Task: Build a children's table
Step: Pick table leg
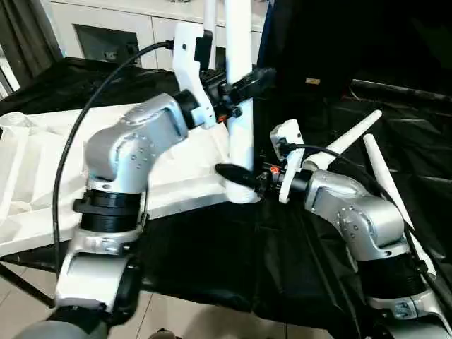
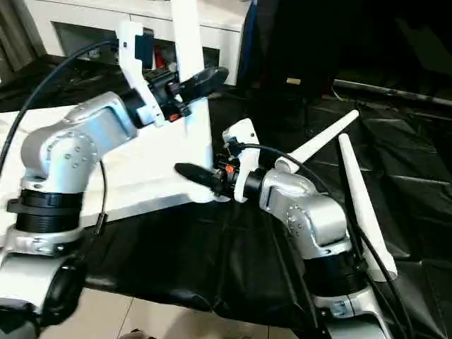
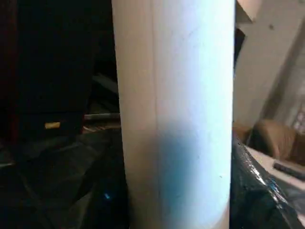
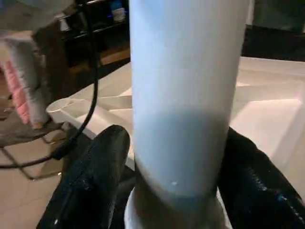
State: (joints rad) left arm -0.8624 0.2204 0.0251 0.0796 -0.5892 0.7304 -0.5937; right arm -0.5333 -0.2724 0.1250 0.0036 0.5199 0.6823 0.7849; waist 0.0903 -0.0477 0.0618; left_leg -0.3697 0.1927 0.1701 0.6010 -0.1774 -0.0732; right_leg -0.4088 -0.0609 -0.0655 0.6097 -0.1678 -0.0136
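Gripping the upright leg (image 1: 239, 85) high on its shaft, our left hand (image 1: 240, 86) had its two black fingers on either side of the white tube. Lower on that leg, our right hand (image 1: 239, 178) straddled the base just above its free end; its fingers (image 4: 90, 181) stood one to each side of the tube, and we could not tell whether they pressed on it or stood slightly off.

The leg was held nearly vertical in the air, clear of the tabletop (image 1: 42, 176), which lay upside down with its ribbed underside up on the black-draped counter (image 1: 212, 261). The thread was not in a socket; the leg's lower end hung free but was partly hidden by our right hand.

Beside the leg, on the side away from the tabletop, two more legs (image 2: 353, 191) lay loose on the black cloth, their narrow ends close together, well apart from any socket. Behind the leg stood a white cabinet (image 1: 127, 28).

We judged the build early: one leg held in the air and not yet in a socket, at least two more legs left to mount, then the table to turn upright.
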